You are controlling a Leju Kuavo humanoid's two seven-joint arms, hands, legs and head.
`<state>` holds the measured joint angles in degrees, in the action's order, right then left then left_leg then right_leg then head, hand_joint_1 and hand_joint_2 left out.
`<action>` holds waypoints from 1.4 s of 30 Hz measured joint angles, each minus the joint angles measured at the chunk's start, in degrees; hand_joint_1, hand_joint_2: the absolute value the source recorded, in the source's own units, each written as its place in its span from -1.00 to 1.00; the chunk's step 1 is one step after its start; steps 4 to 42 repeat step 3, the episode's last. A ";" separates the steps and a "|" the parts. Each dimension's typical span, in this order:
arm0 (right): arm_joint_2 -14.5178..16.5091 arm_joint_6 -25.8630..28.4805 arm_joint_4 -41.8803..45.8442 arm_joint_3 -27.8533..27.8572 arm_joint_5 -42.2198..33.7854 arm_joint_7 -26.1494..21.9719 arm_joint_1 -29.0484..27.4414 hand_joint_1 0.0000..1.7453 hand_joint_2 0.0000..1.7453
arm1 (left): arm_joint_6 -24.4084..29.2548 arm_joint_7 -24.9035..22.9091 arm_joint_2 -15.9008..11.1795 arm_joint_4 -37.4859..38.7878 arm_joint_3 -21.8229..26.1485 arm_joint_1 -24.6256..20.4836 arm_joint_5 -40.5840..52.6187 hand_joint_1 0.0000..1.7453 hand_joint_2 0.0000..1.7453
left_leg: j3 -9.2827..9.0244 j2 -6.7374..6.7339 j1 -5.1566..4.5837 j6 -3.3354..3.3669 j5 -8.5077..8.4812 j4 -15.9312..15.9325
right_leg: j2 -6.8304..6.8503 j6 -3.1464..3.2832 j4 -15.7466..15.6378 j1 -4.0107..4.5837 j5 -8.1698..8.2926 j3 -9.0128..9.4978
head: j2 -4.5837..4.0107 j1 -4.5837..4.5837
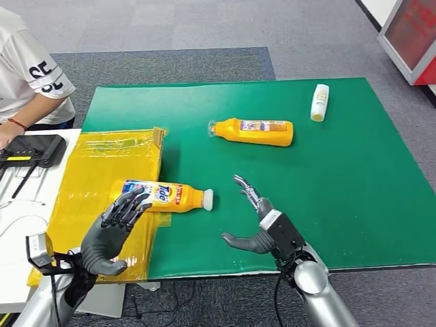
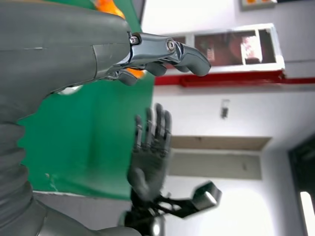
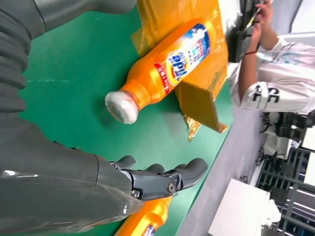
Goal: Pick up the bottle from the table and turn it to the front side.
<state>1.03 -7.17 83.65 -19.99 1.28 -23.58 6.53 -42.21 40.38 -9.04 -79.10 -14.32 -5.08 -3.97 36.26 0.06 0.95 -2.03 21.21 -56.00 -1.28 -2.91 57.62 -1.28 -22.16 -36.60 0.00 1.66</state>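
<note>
Glossy orange Tide bottle [image 1: 164, 196] on its side, label up, half on crinkly yellow plastic sheet [image 1: 92, 170] near green mat's [image 1: 360, 204] left edge; left hand [image 1: 110, 231] and right hand [image 1: 254, 225] spread, empty, flanking it; second orange bottle [image 1: 254, 131] mid-mat; white bottle [image 1: 319, 103] near far edge.

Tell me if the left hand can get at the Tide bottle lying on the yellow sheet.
Probably yes. The left hand is open, its fingers right at the base of the Tide bottle, which lies on its side on the yellow sheet with nothing between them.

The green table [image 1: 360, 204] carries 2 orange bottles [image 1: 255, 131], a white bottle [image 1: 319, 102] and yellow packaging [image 1: 92, 184].
</note>
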 joint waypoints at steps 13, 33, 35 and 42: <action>0.00 -1.07 0.77 1.03 -1.95 -1.00 -1.05 -1.00 1.00 | 4.03 -0.98 0.34 0.01 0.77 1.37 1.91 -1.00 1.00 | -0.01 0.00 0.00 -0.03 0.03 0.00 | 0.00 0.01 0.00 0.00 -0.03 -0.01 | 0.00 -0.01; 0.00 -1.07 0.77 1.03 -1.95 -1.00 -1.05 -1.00 1.00 | 4.03 -0.98 0.34 0.01 0.77 1.37 1.91 -1.00 1.00 | -0.01 0.00 0.00 -0.03 0.03 0.00 | 0.00 0.01 0.00 0.00 -0.03 -0.01 | 0.00 -0.01; 0.00 -1.07 0.77 1.03 -1.95 -1.00 -1.05 -1.00 1.00 | 4.03 -0.98 0.34 0.01 0.77 1.37 1.91 -1.00 1.00 | -0.01 0.00 0.00 -0.03 0.03 0.00 | 0.00 0.01 0.00 0.00 -0.03 -0.01 | 0.00 -0.01; 0.00 -1.07 0.77 1.03 -1.95 -1.00 -1.05 -1.00 1.00 | 4.03 -0.98 0.34 0.01 0.77 1.37 1.91 -1.00 1.00 | -0.01 0.00 0.00 -0.03 0.03 0.00 | 0.00 0.01 0.00 0.00 -0.03 -0.01 | 0.00 -0.01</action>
